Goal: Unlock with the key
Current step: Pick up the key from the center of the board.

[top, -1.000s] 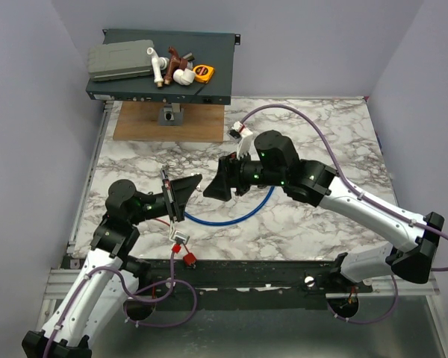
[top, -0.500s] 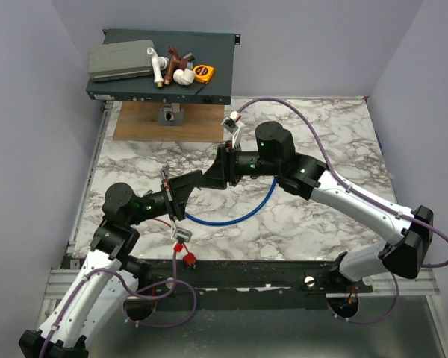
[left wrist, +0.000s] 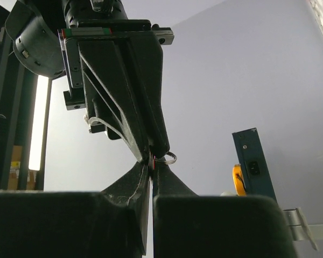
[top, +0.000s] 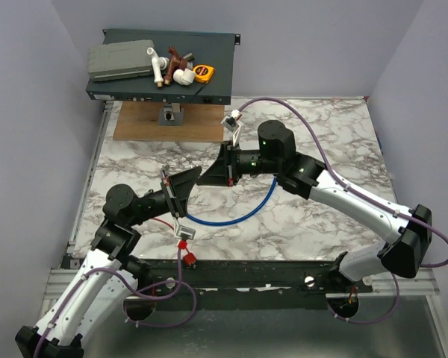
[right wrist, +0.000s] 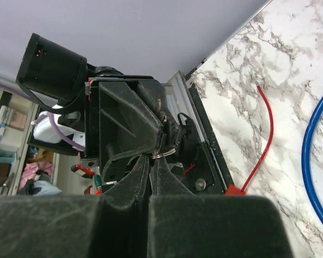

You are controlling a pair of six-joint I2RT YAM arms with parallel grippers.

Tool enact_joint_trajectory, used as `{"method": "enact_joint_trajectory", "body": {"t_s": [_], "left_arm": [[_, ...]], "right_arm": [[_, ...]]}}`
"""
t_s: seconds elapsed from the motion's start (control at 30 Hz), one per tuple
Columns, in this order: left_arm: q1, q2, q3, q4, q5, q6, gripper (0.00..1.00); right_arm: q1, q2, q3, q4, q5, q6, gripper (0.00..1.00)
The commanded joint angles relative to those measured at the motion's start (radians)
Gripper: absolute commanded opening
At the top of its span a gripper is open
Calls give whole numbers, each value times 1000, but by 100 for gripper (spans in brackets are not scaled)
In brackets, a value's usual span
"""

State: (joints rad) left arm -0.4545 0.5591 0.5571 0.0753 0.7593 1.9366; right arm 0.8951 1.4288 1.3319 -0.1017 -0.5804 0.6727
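Above the blue cable (top: pixel 231 216), the left tool (top: pixel 196 180) and right tool (top: pixel 204 179) touched tip to tip, both pinched shut on the key ring (left wrist: pixel 169 158). Unlocking apparently not yet done.

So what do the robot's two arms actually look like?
The left arm and right arm match: glossy white long links, rounded black joint housings with small green lights, and lilac cables looping along each. The jaws are matte black ribbed wedges that taper to thin tips.
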Motion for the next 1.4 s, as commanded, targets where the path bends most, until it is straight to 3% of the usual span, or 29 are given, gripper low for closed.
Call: {"method": "enact_joint_trajectory", "body": {"t_s": [0.0, 0.1, 0.17, 0.33, 0.5, 0.97, 1.2, 1.37], "left_arm": [[-24, -4, 9, -34, -13, -9, 0], [-26, 1, 14, -45, -34, -26, 6], [-27, 9, 26, -52, -55, -51, 15], [-26, 21, 47, 1, -137, -151, 52], [-27, 17, 77, 0, -199, -226, 61], [-27, 80, 58, -27, -67, -57, 59], [-27, 97, 58, 12, -37, -52, 39], [-27, 83, 25, 107, -23, -88, 19]], "right_arm": [[-14, -10, -35, 176, -53, 48, 1], [-27, -40, -77, 224, -61, 67, 1], [-40, -63, -107, 243, -61, 76, 0], [-88, -111, -177, 242, -70, 89, 1], [-122, -134, -215, 214, -83, 84, 1], [-124, -81, -165, 254, -234, 99, 1], [-124, -63, -158, 279, -276, 115, 1], [-124, -50, -154, 279, -283, 117, 1]]}}
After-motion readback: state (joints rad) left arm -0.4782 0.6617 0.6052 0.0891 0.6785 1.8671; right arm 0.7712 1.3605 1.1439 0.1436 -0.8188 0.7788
